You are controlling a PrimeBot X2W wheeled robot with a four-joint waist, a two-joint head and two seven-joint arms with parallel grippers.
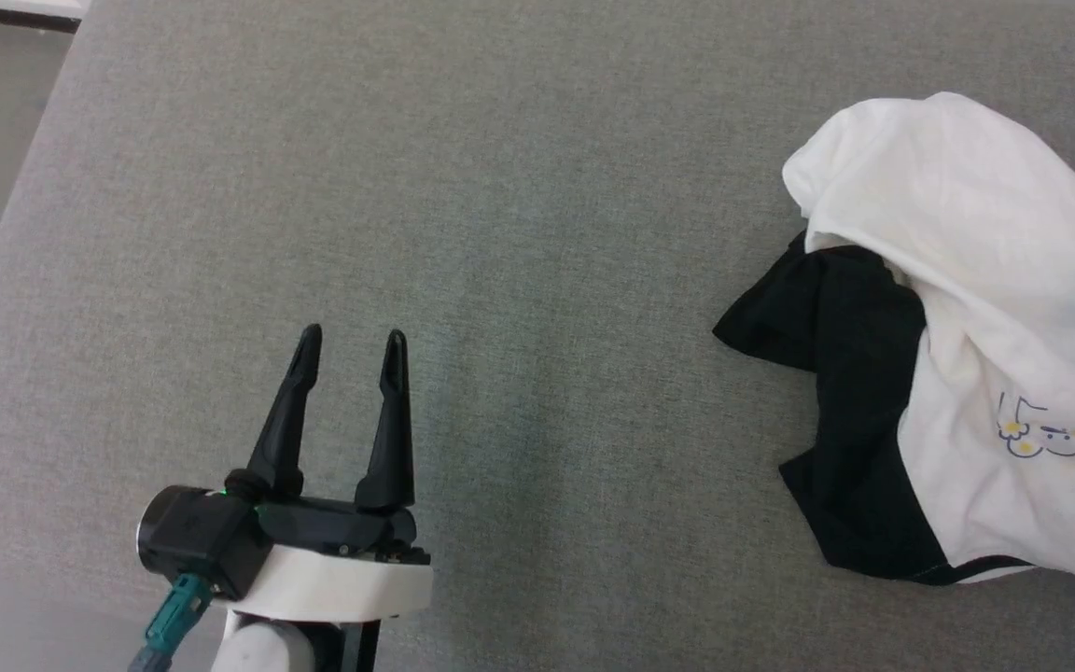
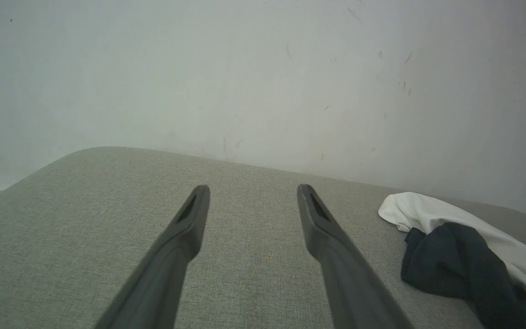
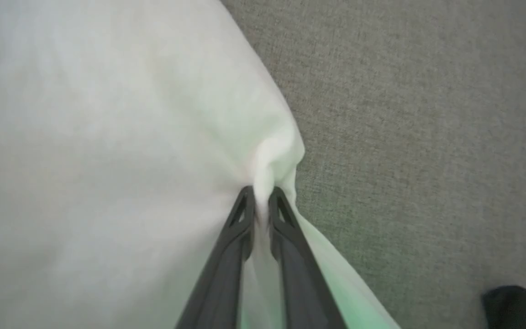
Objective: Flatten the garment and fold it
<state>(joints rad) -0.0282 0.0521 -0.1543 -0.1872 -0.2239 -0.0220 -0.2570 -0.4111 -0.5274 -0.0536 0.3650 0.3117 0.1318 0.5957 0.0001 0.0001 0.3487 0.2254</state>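
— What are the right gripper's [image 3: 260, 195] fingers [image 3: 238, 224] doing?

— They stand narrow, tips nearly together, pinching a small raised fold of white cloth. The fold bunches up just past the tips, at the edge of the garment [image 3: 107, 160], and more white cloth runs down between the fingers.

— And the left gripper [image 1: 351, 347]?

— Its fingers [image 1: 287, 420] are spread wide with nothing between them. In the left wrist view that gripper [image 2: 251, 192] hangs over bare grey cloth, fingers pointing toward a pale wall [image 2: 244, 68].

— Where does the garment lie?

— Crumpled at the right side of the tabletop [image 1: 500, 187], well apart from the left gripper. The garment [image 1: 967, 261] is a white heap with black cloth sticking out from under it on the side nearer the left gripper. A small yellow-and-blue print [image 1: 1060, 437] shows on the white near the head view's right edge.

— Anything else around it?

— The tabletop is covered in grey woven fabric. A dark object [image 3: 512, 306] sits in the lower right corner of the right wrist view; I can't tell what it is.
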